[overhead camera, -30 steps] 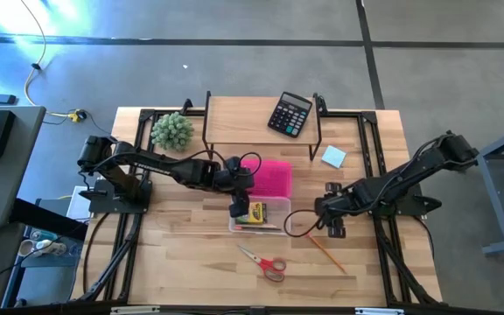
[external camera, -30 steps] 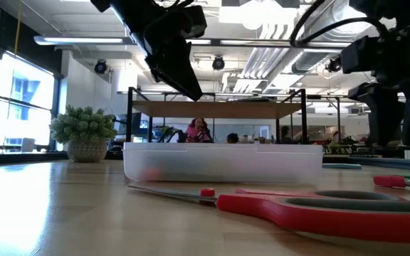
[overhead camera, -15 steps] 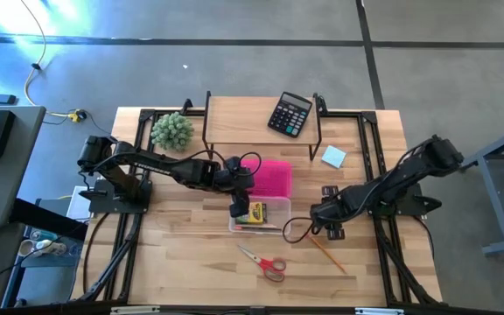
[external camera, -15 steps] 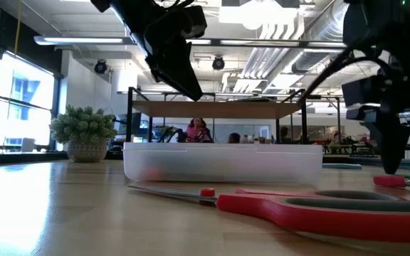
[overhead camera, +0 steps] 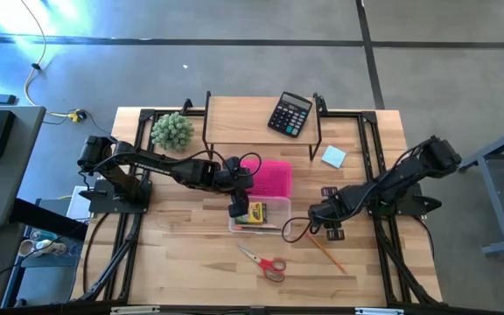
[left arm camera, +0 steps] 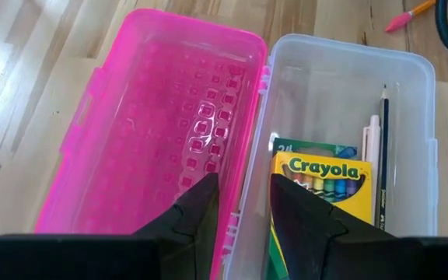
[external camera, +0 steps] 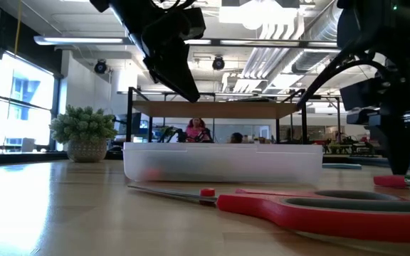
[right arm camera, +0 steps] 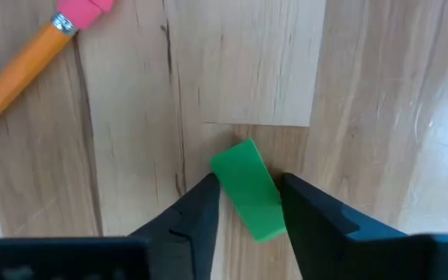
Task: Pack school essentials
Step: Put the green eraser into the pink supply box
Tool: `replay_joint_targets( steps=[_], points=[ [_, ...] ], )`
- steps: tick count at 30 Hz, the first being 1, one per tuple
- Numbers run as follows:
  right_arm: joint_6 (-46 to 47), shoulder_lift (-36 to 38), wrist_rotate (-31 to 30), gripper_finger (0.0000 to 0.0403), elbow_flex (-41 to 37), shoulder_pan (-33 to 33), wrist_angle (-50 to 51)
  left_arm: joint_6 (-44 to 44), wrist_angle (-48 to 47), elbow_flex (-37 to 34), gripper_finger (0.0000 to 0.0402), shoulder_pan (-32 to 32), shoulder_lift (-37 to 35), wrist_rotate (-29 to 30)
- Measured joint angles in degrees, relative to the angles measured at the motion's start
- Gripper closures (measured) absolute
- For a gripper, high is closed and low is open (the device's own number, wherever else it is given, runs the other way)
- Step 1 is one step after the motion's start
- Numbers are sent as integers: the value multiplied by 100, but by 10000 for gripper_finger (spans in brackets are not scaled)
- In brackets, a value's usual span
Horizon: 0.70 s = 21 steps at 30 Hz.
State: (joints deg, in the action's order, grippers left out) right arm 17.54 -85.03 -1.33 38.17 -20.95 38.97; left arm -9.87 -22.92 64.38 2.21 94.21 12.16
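My left gripper [overhead camera: 237, 208] [left arm camera: 243, 210] hangs open over the hinge side of the clear case [left arm camera: 348, 101], holding nothing. The yellow-green crayon box [left arm camera: 321, 190] lies in the case next to a pale stick [left arm camera: 372, 167] and a thin dark pencil [left arm camera: 383, 148]. My right gripper [overhead camera: 332, 230] [right arm camera: 247, 204] is low over the table, open, a finger on either side of the tiny green eraser [right arm camera: 247, 198]. The orange pencil [overhead camera: 326, 254] [right arm camera: 22, 78], red-handled scissors [overhead camera: 265, 262] [external camera: 319, 210] and light-blue notepad [overhead camera: 333, 157] lie flat on the table. My right gripper comes at the green eraser from above, pointing down, with one finger [right arm camera: 201, 206] at each long side of it. Whether the fingers touch the eraser's edges [right arm camera: 224, 175] I cannot tell. The eraser lies flat on the wood, set at a slant between the fingers.
The pink lid [overhead camera: 269, 178] [left arm camera: 169, 140] lies open flat on the far side of the case. A black calculator [overhead camera: 289, 114] sits on the raised shelf [overhead camera: 252, 118], and a fuzzy green plant [overhead camera: 172, 131] stands at the far left. A loop of cable [overhead camera: 297, 224] lies beside the right gripper.
My right gripper has come down toward the table beside the orange pencil and shifted slightly toward the table's near edge. The left arm and all the objects have stayed where they were.
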Motion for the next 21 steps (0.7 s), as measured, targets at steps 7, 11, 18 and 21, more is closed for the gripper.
replay_joint_targets(
  steps=[7,11,18,21],
  points=[
    [22,-2,126,316,-5,105,-34,0,-19,0,295,-2,0,0],
    [178,6,126,327,17,107,-35,-33,-244,0,296,0,0,-4],
    [349,207,114,333,-11,105,-47,-46,-350,0,296,0,2,-339],
    [466,302,158,334,-9,97,-77,-46,-349,0,296,-1,2,-405]
  ],
)
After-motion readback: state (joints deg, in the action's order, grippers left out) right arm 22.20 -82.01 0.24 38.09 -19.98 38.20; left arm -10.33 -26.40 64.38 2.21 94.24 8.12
